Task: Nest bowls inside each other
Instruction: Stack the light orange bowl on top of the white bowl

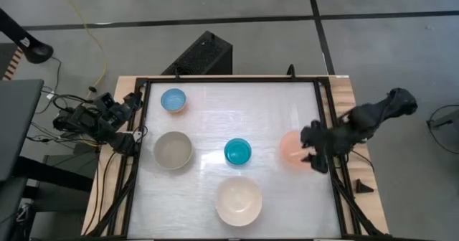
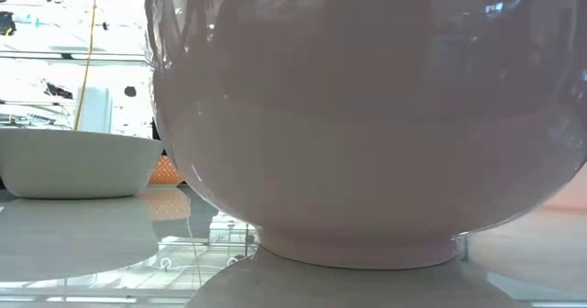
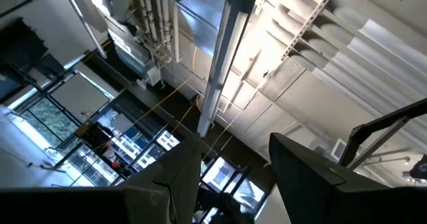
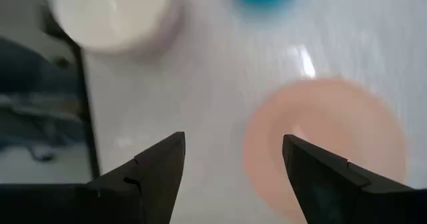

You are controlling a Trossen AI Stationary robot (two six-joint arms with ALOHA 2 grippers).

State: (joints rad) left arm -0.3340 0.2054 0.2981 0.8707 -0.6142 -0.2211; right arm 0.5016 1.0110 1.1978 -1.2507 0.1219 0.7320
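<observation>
Five bowls stand upright on their bases on the white table. Light blue (image 1: pixel 173 100) is far left, grey-beige (image 1: pixel 173 150) below it, teal (image 1: pixel 237 151) in the middle, and cream-white (image 1: pixel 239 200) near the front, filling the low view (image 2: pixel 367 115). The salmon-orange bowl (image 1: pixel 290 149) stands at the right. My right gripper (image 1: pixel 313 153) hangs open above that bowl's right rim, pointing down; its wrist view shows the bowl (image 4: pixel 327 144) below the spread fingers (image 4: pixel 233 164), not touched. My left arm (image 1: pixel 107 117) waits beyond the table's left edge, its gripper (image 3: pixel 233 177) open and tilted up.
A black frame (image 1: pixel 229 79) runs around the table top. Cables and hardware crowd the left side by the left arm. A black box (image 1: pixel 201 54) stands on the floor behind the table. Bare table surface lies between the teal and light blue bowls.
</observation>
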